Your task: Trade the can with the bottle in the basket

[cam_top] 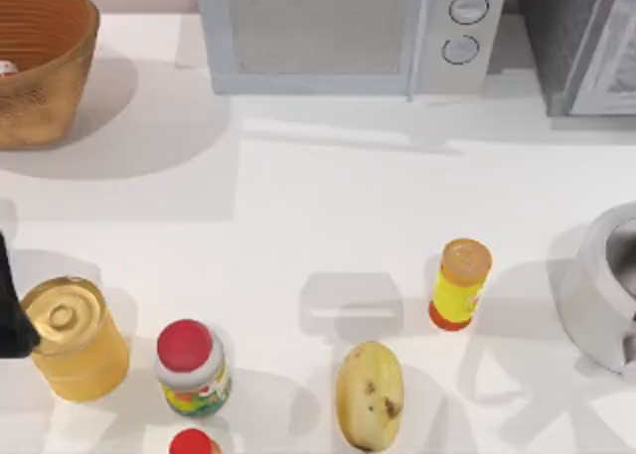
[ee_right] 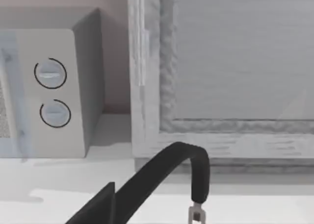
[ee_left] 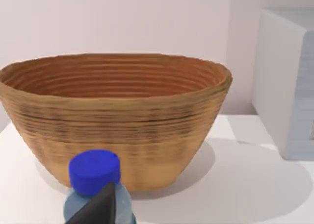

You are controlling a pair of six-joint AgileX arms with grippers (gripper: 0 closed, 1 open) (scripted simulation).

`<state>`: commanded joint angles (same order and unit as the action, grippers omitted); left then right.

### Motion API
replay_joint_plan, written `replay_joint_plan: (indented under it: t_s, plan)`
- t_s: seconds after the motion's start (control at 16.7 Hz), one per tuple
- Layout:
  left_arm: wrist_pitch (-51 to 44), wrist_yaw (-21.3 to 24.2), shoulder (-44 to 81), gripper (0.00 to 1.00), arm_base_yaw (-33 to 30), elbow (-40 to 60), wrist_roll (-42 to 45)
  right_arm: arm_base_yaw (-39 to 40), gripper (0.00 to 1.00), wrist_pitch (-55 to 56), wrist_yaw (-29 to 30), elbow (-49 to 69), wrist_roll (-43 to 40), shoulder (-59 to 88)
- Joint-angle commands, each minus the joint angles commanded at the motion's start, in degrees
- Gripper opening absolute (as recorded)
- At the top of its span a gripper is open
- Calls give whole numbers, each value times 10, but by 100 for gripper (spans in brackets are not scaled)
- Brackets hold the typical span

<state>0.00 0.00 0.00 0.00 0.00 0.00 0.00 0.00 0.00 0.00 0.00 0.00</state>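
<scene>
White desk (cam_top: 328,226) carries the basket (cam_top: 45,86) far left; inside it a bit of the can (cam_top: 6,69) peeks. Left claw (ee_left: 100,207) looks clamped on the bottle (ee_left: 93,172), facing the basket: next, probably let go of it on the desk

A broad bare stretch of the worktop (cam_top: 328,206) is left open between the microwave (cam_top: 348,32) at the far edge and a crowded near edge, where passage is blocked by the golden tin (cam_top: 75,340), red-capped jar (cam_top: 194,370), potato (cam_top: 370,394) and yellow bottle (cam_top: 460,283); the far left corner is occupied by the basket (cam_top: 45,72)
</scene>
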Motion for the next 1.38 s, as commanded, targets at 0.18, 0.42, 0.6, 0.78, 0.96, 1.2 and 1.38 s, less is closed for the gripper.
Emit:
replay_joint_plan:
  t_s: [0.18, 0.42, 0.6, 0.78, 0.96, 1.2, 1.38]
  plan:
    - [-2, -1, 5, 100, 1, 5, 0, 0, 100, 0, 0, 0, 0, 0]
    - [-38, -6, 83, 100, 14, 75, 6, 0, 100, 0, 0, 0, 0, 0]
    - [-87, -6, 193, 100, 26, 176, 15, 0, 100, 0, 0, 0, 0, 0]
    - [-151, -1, 336, 100, 36, 308, 27, 0, 100, 0, 0, 0, 0, 0]
    - [-225, 8, 500, 100, 45, 462, 40, 0, 100, 0, 0, 0, 0, 0]
    - [-332, 22, 737, 100, 58, 685, 59, 0, 100, 0, 0, 0, 0, 0]
    - [-413, 33, 915, 100, 67, 853, 71, 0, 100, 0, 0, 0, 0, 0]
